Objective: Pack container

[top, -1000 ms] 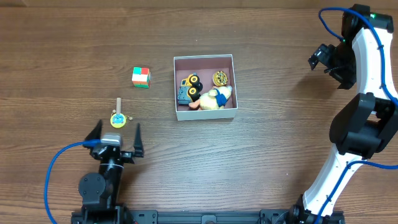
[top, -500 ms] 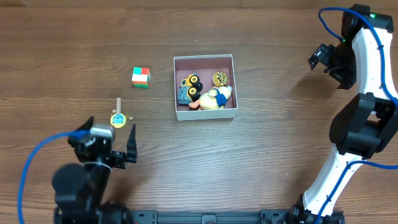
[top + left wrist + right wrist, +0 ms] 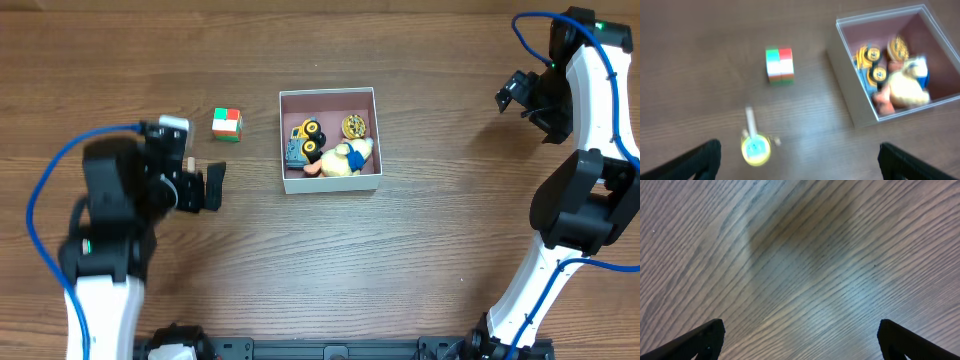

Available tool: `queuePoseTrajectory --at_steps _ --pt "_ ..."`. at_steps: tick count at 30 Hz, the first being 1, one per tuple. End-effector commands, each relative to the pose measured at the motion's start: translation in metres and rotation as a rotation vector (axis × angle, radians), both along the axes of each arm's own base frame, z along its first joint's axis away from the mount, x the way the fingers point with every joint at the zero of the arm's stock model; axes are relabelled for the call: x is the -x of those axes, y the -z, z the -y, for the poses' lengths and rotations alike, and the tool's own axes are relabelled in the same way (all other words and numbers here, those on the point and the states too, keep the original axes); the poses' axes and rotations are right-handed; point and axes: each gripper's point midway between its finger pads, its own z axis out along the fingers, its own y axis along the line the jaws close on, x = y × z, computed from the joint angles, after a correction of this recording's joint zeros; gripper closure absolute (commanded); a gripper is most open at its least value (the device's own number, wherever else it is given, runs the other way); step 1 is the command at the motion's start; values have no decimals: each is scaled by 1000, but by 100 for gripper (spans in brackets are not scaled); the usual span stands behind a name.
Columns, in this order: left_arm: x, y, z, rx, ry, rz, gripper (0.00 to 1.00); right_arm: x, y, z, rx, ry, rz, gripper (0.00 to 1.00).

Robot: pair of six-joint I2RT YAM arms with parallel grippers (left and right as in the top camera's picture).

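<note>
Where the container sits: the container (image 3: 325, 104) rests near the middle of the table (image 3: 420, 250), toward its far edge, open side up; the left wrist view has it in the upper right corner (image 3: 850, 107).
Container build: square and shallow, with thin white walls and a dull pinkish-mauve floor.
Container contents: a yellow toy truck (image 3: 305, 133) (image 3: 871, 62) with black wheels lies on the left side. A round brownish disc (image 3: 353, 126) (image 3: 898, 47) lies toward the far right corner. A pale plush (image 3: 348, 158) (image 3: 907, 86) with a blue patch lies by the near wall, with a small orange piece (image 3: 313, 169) (image 3: 882, 100) touching it.
Loose on the table: a colour cube (image 3: 227, 124) (image 3: 779, 65) stands left of the container, apart from it. A stick toy (image 3: 189, 160) (image 3: 756, 147) with a round yellow head lies nearer than the cube.
Left gripper: the left gripper (image 3: 185, 190) (image 3: 800, 160) hangs over the stick toy with its fingers wide apart and nothing held. From overhead it hides all but the end of the stick. In its own view the yellow head lies between the two dark fingertips, closer to the left one.
Right gripper: the right gripper (image 3: 515, 92) (image 3: 800, 340) is at the far right of the table, well apart from the container. Its fingers are spread with nothing between them, and only bare wood grain lies below.
Sharpness: the left wrist view is blurred.
</note>
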Motion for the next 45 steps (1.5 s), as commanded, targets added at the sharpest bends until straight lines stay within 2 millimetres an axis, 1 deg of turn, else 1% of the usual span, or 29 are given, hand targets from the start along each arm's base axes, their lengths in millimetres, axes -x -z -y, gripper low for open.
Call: queuePoseTrajectory --at_steps 1,3,5,10,12,17,21,27,33,37,39,43,45 --pt "-32 -18 -11 14 -76 -123 0 0 -1 -1 2 -4 4 0" --pt "-46 -20 -13 12 -81 -175 0 0 -1 -1 2 -3 4 0" --pt "-65 -19 -15 34 -110 -191 0 0 -1 -1 2 -3 4 0" --pt "-97 -12 -16 46 -115 -181 0 0 -1 -1 2 -4 4 0" --pt "-105 -7 -17 61 -133 -213 0 0 -1 -1 2 -4 4 0" --pt "-125 12 -7 24 -113 -332 0 0 -1 -1 2 -4 4 0" --pt "-151 26 5 10 -126 -361 0 0 -1 -1 2 -4 4 0" --pt "-173 58 7 17 -135 -397 0 0 -1 -1 2 -4 4 0" --pt "-173 96 -1 -17 -154 -483 0 0 -1 -1 2 -4 4 0" --pt "-169 120 1 -16 -142 -549 0 0 -1 -1 2 -4 4 0" --pt "-169 132 3 -35 -96 -568 0 0 -1 -1 2 -4 4 0" --pt "-169 151 3 -44 -85 -602 0 0 -1 -1 2 -4 4 0" --pt "-169 157 3 -44 -85 -611 0 0 -1 -1 2 -4 4 0"
